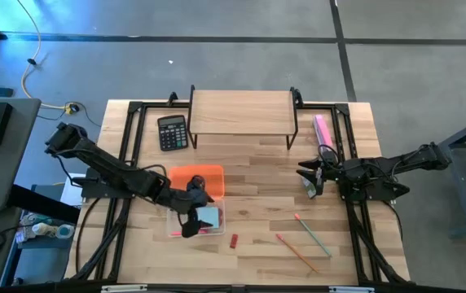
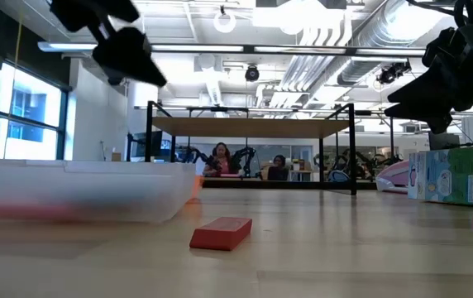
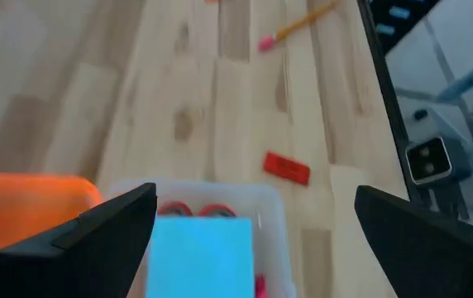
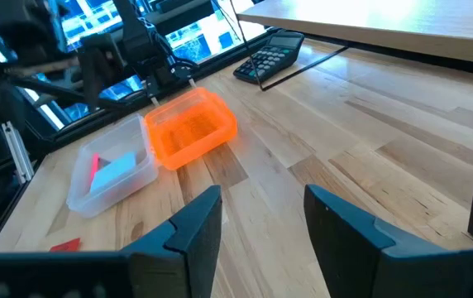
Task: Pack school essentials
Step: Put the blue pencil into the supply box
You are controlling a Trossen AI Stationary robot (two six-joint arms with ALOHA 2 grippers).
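My left gripper (image 1: 194, 216) (image 3: 255, 199) hovers open above a clear plastic box (image 1: 217, 221). A light-blue notepad (image 3: 199, 252) lies flat in the box with some pink and red pieces. The tiny red piece (image 1: 234, 241) (image 2: 221, 233) lies on the table near the box. Thin pencils (image 1: 308, 236) lie flat to its right. My right gripper (image 1: 309, 174) (image 4: 263, 199) is open, raised beside the crayon box (image 1: 308, 187) (image 2: 460, 174), which stands on the table.
An orange lid (image 1: 198, 179) (image 4: 191, 128) lies just beyond the clear box. A black calculator (image 1: 172, 132) and a wooden riser shelf (image 1: 241, 114) stand at the far side, with a pink bar (image 1: 323, 130) to the shelf's right. People sit in the room behind.
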